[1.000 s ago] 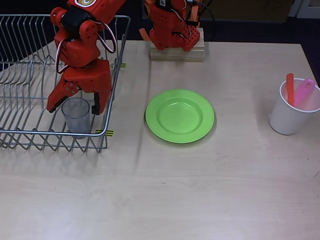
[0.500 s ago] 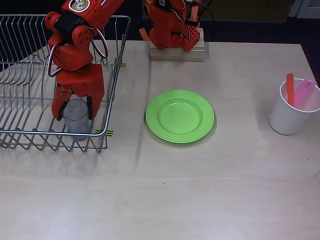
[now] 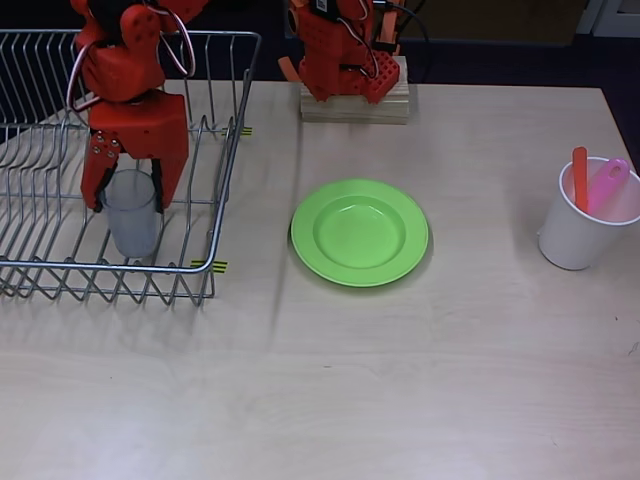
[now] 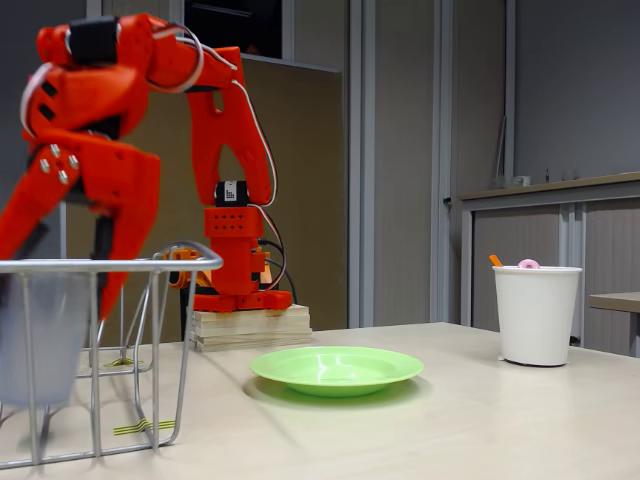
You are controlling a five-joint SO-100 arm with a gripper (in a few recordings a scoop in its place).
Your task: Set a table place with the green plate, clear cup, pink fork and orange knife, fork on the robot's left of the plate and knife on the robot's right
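Observation:
The clear cup [image 3: 132, 218] [image 4: 40, 340] hangs upright inside the wire dish rack [image 3: 228, 150] [image 4: 150, 264], and my red-orange gripper [image 3: 128, 200] [image 4: 55, 290] is shut on it, one finger on each side. At the table's middle lies the green plate [image 3: 360, 232] [image 4: 335, 368], bare. The pink fork [image 3: 607, 185] [image 4: 528, 264] and the orange knife [image 3: 580, 178] [image 4: 495, 260] stand in a white cup [image 3: 575, 240] [image 4: 537, 315] at the right, only their top ends showing.
The rack's wire walls surround the cup on the left of the table. My arm's wooden base block [image 3: 355, 103] [image 4: 250, 328] stands at the back behind the plate. Bare tabletop [image 3: 330, 380] stretches across the front.
The gripper closed around the clear cup in the rack, then moved left and toward the back with the cup in it. Plate, white cup, fork and knife have not moved.

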